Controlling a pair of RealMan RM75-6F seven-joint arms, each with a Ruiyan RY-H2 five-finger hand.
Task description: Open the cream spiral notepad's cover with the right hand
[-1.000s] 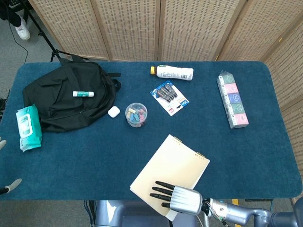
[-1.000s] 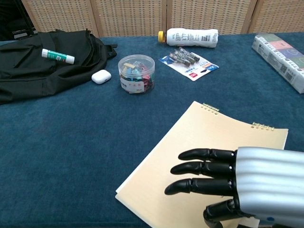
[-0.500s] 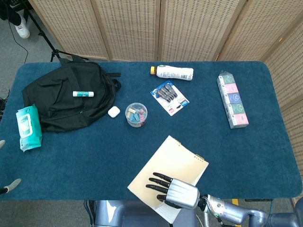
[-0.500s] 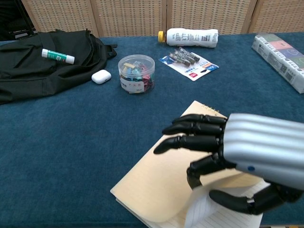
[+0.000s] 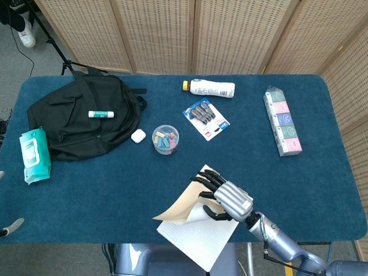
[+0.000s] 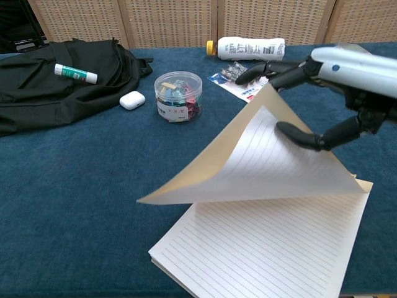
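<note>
Right hand (image 6: 322, 99) of mine now pinches the cream cover (image 6: 260, 164) and has peeled it up off the spiral notepad (image 5: 198, 233) at the counter's (image 5: 103, 190) front edge; a second ago it pressed flat, so lined pages show and opening is half done

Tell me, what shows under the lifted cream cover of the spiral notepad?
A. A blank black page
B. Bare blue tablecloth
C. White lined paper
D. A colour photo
C: the right hand holds the cream cover raised, and white lined paper lies exposed beneath it.
</note>
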